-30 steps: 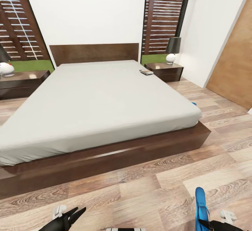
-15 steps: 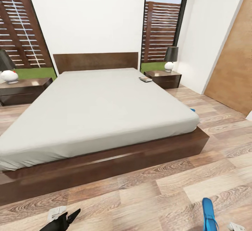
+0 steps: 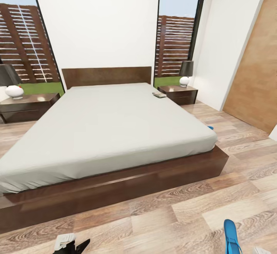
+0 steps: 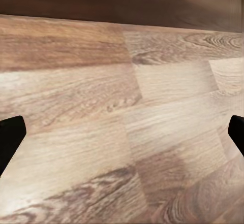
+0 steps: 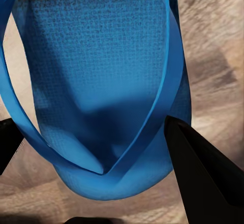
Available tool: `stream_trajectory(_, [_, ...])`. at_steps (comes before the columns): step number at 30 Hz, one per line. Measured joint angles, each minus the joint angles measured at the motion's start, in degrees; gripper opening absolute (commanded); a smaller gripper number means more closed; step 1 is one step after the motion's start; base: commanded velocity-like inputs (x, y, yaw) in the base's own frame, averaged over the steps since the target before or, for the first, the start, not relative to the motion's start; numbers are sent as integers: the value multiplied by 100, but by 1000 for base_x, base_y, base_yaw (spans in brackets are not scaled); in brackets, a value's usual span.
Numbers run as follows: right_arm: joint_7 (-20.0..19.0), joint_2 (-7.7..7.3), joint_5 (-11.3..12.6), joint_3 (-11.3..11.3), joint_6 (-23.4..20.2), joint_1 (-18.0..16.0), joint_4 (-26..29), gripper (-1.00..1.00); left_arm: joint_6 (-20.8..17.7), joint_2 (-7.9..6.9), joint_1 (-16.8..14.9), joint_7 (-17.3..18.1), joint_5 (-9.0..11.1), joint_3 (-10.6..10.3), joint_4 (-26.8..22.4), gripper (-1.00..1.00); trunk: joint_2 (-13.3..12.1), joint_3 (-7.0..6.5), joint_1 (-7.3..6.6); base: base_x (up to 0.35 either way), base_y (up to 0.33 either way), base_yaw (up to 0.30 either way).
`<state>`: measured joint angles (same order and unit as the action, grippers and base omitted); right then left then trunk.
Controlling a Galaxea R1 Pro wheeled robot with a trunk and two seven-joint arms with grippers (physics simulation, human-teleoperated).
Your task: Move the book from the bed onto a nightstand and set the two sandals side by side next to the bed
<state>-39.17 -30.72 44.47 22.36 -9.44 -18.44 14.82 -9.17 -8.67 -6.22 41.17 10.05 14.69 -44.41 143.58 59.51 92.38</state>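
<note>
The bed (image 3: 111, 127) stands ahead with its foot end toward me. The book (image 3: 159, 94) lies on the mattress near the right head corner, close to the right nightstand (image 3: 178, 93). Another nightstand (image 3: 27, 106) stands at the bed's left. One blue sandal (image 3: 210, 128) peeks out on the floor at the bed's right side. My right gripper (image 5: 104, 158) is shut on the other sandal (image 5: 96, 76), which also shows low at the right as the held sandal (image 3: 231, 235). My left gripper (image 4: 122, 137) hangs open over the floor planks, and its tips (image 3: 79, 245) show at the lower left.
A lamp (image 3: 186, 72) stands on the right nightstand and another lamp (image 3: 11, 83) on the left one. Wood-plank floor (image 3: 173, 211) runs between me and the bed's foot. A brown door panel (image 3: 256, 77) lines the right wall.
The head camera has tilted up, so the bed and floor sit lower in the picture and both grippers have slid toward the bottom edge. The right gripper still holds the sandal.
</note>
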Motion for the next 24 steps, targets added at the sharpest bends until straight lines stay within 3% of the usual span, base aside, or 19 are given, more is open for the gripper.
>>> stream_trajectory(17, [-13,0,11,1,7,0,7,-100,27,34,0,20,9,-26,19,100,-23,-377,-44,0,0,0])
stream_trajectory(24, [-15,0,16,1,4,0,9,-100,27,112,0,17,7,-27,20,100,-32,-532,-62,0,0,0])
